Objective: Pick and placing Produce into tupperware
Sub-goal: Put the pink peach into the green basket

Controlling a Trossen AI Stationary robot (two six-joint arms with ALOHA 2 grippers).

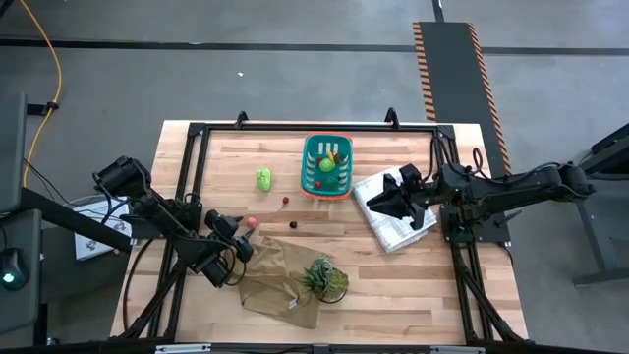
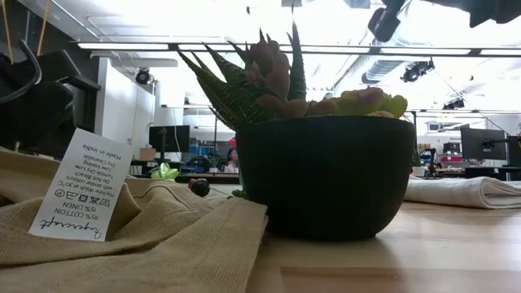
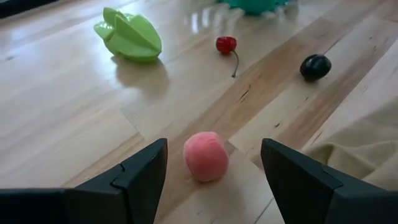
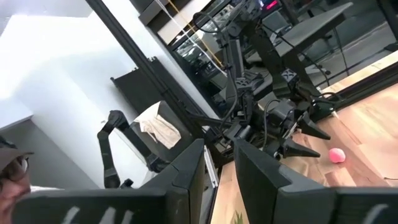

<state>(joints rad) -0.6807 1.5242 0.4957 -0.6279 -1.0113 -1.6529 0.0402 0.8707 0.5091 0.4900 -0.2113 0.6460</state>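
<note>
Left gripper (image 3: pixel 211 171) wide open, empty, straddling pink ball (image 3: pixel 206 155) lower centre, lined up for grasp. Right gripper (image 1: pixel 385 200) nearly closed, empty, waits over cloth (image 1: pixel 393 228), right of basket (image 1: pixel 327 187).

arms (image 1: pixel 167 211): 2, dark, jointed | fingers (image 3: pixel 140 177): black, wedge-shaped | cables: seemingly black

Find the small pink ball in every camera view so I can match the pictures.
High view: pink ball on the wood, just ahead of the left end effector.
Low view: not in it.
Left wrist view: ball between the open fingers.
Right wrist view: ball far off on the table.
Shared landmark: the left end effector beside it.
</note>
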